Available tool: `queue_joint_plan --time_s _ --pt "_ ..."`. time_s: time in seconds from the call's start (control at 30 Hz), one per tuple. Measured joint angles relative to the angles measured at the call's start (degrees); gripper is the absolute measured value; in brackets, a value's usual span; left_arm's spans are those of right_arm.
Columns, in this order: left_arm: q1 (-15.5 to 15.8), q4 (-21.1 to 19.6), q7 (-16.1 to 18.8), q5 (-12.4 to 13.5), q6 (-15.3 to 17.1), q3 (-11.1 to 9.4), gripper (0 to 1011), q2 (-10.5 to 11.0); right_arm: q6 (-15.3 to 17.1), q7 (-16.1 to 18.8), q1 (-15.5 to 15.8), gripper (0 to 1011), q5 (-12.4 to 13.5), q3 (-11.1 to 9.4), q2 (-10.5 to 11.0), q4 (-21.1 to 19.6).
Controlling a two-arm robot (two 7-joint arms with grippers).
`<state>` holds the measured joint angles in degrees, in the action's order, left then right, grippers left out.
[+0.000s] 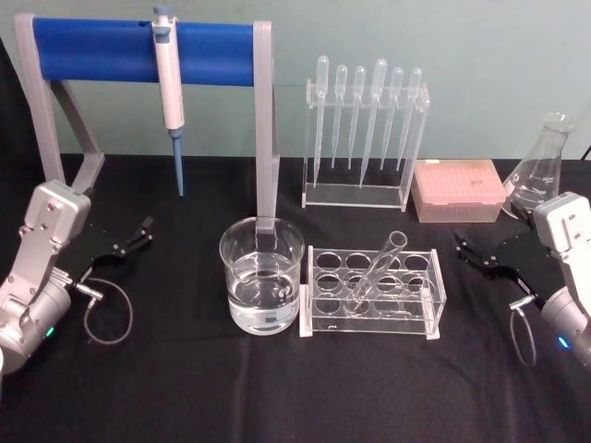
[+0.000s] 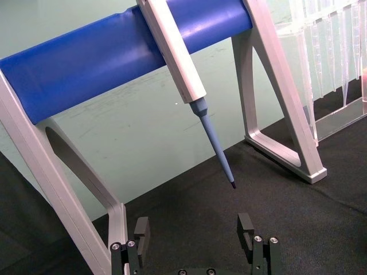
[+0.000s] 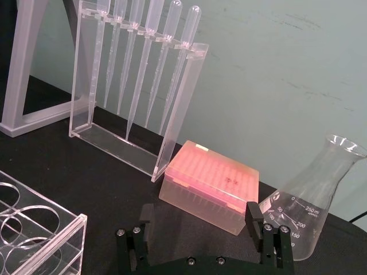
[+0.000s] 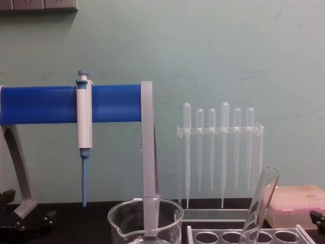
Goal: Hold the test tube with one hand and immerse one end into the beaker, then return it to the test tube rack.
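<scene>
Head view: test tube (image 1: pixel 377 270) leans in its rack (image 1: pixel 434 297), beaker (image 1: pixel 231 268) at nine o'clock. Empty, open right gripper (image 1: pixel 464 249) at three o'clock should pinch below the rim; left gripper (image 1: pixel 143 233) parked open

The test tube rack (image 1: pixel 369 323) has bare tabletop (image 1: pixel 277 388) along its front and between its right end and the right gripper (image 1: pixel 464 247), so both those sides are free. The beaker (image 1: pixel 261 277) stands just beside its left end, walling off the left gripper (image 1: pixel 143 233). Behind the rack stand the pipette stand (image 1: pixel 309 148), the pink tip box (image 1: pixel 459 189) and the flask (image 1: pixel 540 171), with the micropipette stand's grey post (image 1: pixel 265 129) back-left, while above the leaning test tube (image 1: pixel 379 268) the air is open.
</scene>
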<state>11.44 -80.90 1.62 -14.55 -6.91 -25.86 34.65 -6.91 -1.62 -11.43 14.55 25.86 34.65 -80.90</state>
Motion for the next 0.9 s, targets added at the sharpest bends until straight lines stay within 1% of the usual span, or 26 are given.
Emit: queue_joint_plan --time_s 0.9 --pt "0.0 0.0 0.0 0.0 0.0 0.0 1000 0.0 0.0 0.0 0.0 1002 0.0 0.0 0.0 0.0"
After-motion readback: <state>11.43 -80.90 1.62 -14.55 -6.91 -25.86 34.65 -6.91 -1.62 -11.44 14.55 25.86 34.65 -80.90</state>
